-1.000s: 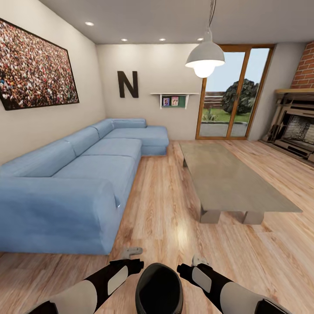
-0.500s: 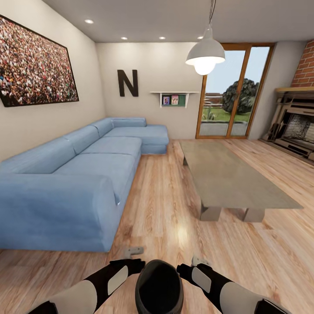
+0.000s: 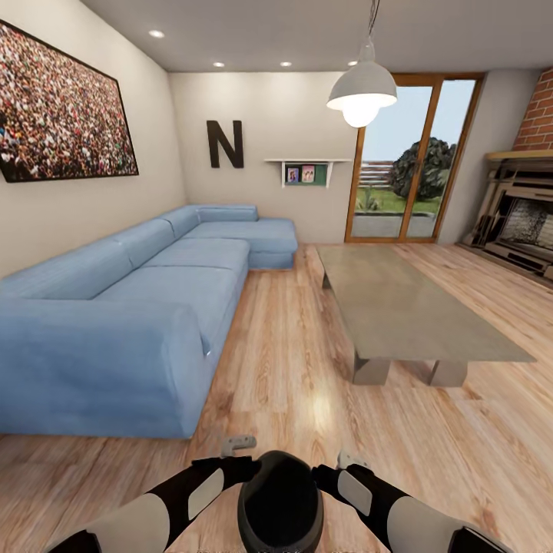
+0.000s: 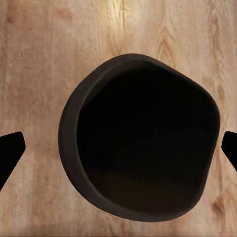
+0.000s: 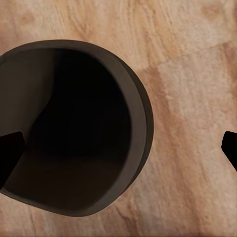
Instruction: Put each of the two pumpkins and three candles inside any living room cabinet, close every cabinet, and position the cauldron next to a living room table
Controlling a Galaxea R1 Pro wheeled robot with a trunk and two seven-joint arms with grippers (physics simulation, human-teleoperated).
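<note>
The black cauldron point(image 3: 279, 503) hangs between my two forearms at the bottom of the head view, mouth up, above the wooden floor. In the left wrist view the cauldron point(image 4: 140, 136) lies centred under my left gripper point(image 4: 118, 153), whose dark fingertips point(image 4: 10, 148) stand far apart and clear of the rim. My right gripper point(image 5: 118, 153) is spread just as wide, with one fingertip point(image 5: 9, 150) over the cauldron's point(image 5: 74, 128) mouth and the other over bare floor. The grey coffee table point(image 3: 407, 307) stands ahead to the right. Pumpkins, candles and cabinet are out of view.
A long blue corner sofa point(image 3: 138, 322) runs along the left wall. A strip of wooden floor point(image 3: 284, 346) lies between sofa and table. A stone fireplace point(image 3: 522, 223) is at the far right, glass doors point(image 3: 407, 161) at the back, and a pendant lamp point(image 3: 361, 88) hangs above.
The whole view has tilted slightly, so sofa and table sit a little higher in it. The cauldron has kept its place between my arms.
</note>
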